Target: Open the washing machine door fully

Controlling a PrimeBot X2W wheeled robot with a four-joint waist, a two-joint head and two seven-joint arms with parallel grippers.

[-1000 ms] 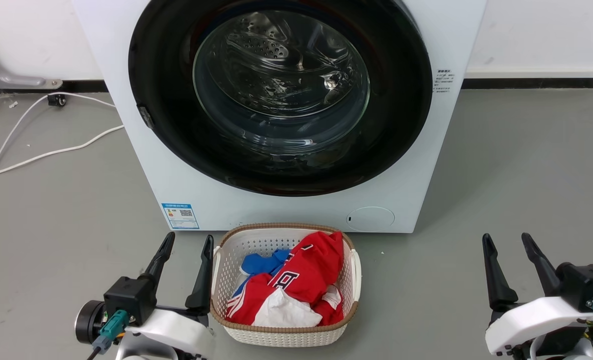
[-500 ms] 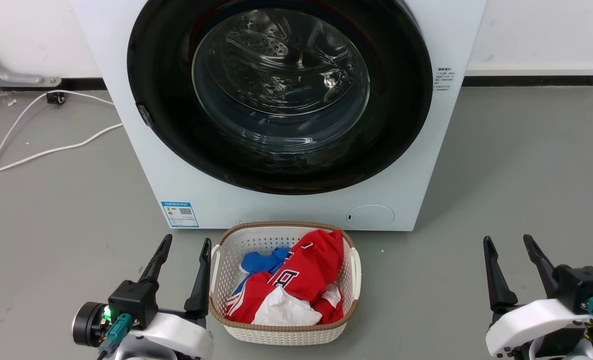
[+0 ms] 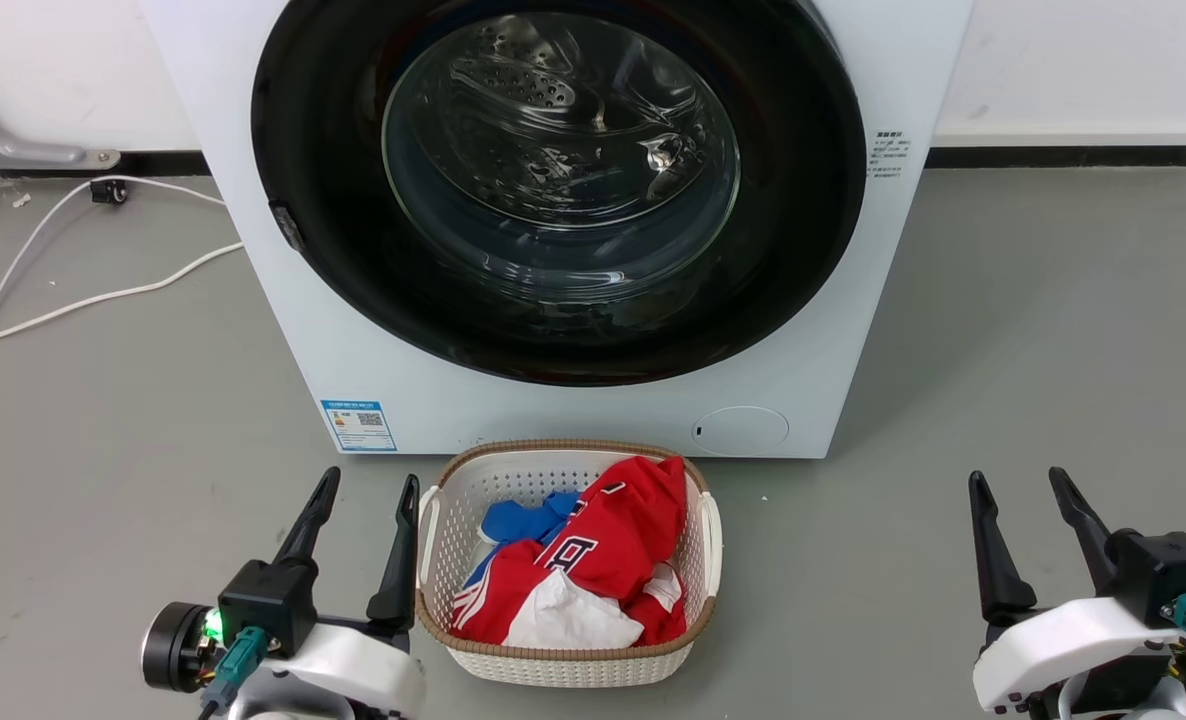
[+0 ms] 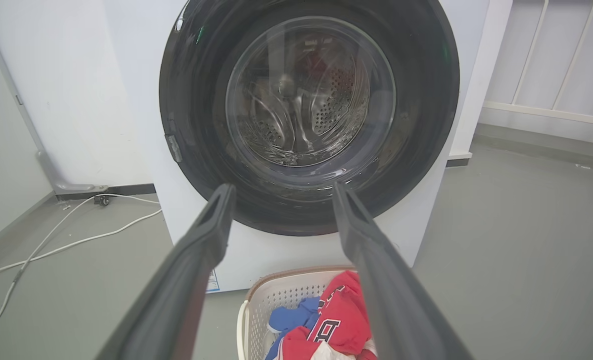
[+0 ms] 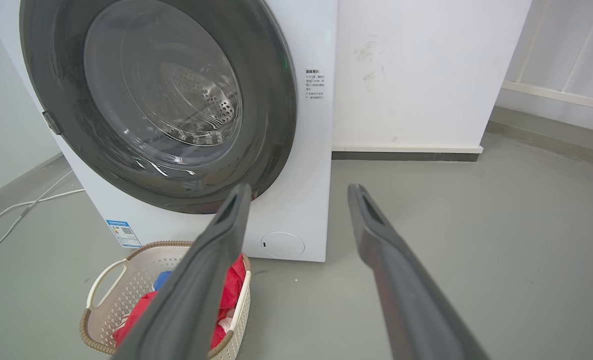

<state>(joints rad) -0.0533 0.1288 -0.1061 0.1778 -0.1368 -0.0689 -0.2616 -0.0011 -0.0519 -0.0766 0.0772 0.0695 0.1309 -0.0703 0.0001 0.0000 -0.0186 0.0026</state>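
Head view shifted slightly, camera's doing; things unmoved. washing machine door (image 3: pixel 353 250) closed, far centre, latch tab (image 3: pixel 288 228) on left rim. left tool (image 3: pixel 371 476) nearer it. right tool (image 3: pixel 1016 475) well apart. Both spread, empty.

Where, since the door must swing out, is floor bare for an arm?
Grey floor is bare right of the white boxy washing machine, and left of it up to the white cables. Crowded: white plastic laundry basket below the round black door.
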